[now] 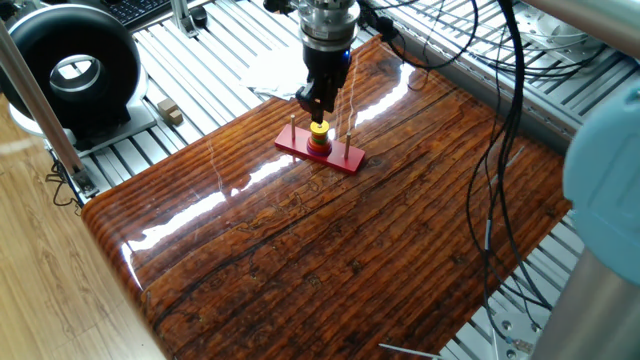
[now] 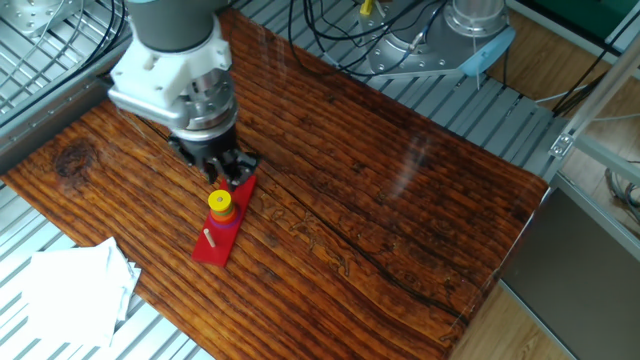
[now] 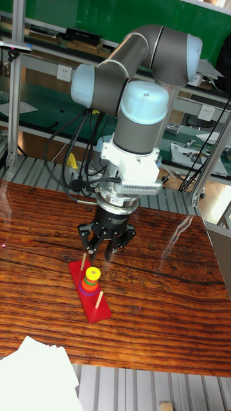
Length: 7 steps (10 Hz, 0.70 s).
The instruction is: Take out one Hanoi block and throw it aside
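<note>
1. White paper (image 3: pixel 38 379) lies at the near counter (image 3: pixel 160 314) edge.
2. The yellow Hanoi block (image 3: pixel 93 274) tops the ring stack on the red base (image 3: pixel 96 302), middle peg.
3. Just behind and above it, the claw (image 3: pixel 102 252) hangs partly open, holding nothing.

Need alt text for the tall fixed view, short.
A grey robot arm's open tool hangs just above a yellow Hanoi block topping a small stack of rings on the middle peg of a red base. The base sits on a glossy wooden table, white paper at the near edge.
</note>
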Available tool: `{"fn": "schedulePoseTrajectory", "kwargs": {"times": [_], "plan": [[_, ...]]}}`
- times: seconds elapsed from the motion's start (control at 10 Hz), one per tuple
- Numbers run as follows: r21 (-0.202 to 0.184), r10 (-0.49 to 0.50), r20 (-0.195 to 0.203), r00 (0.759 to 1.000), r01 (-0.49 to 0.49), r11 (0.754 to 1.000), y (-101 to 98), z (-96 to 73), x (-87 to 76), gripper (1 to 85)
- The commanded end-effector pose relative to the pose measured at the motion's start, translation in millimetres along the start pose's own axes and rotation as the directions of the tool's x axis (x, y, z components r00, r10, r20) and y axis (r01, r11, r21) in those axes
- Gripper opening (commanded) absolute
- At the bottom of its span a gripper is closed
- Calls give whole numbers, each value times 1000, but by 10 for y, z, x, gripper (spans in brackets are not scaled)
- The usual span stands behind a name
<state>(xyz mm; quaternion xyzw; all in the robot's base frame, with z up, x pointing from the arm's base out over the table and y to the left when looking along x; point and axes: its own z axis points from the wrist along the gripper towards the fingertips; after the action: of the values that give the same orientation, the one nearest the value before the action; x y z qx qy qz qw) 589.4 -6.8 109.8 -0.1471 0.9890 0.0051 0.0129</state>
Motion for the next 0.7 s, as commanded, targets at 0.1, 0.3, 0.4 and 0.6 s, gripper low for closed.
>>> {"fn": "schedulePoseTrajectory", "kwargs": {"times": [0.1,0.3,0.4,0.6], "plan": [[-33,-44,72,996,46,998,-49,104,-345,460],[-19,-67,84,994,69,997,-77,202,-413,510],[-5,-75,81,994,75,997,-84,264,-408,510],[3,-85,75,994,85,996,-22,366,-370,510]]}}
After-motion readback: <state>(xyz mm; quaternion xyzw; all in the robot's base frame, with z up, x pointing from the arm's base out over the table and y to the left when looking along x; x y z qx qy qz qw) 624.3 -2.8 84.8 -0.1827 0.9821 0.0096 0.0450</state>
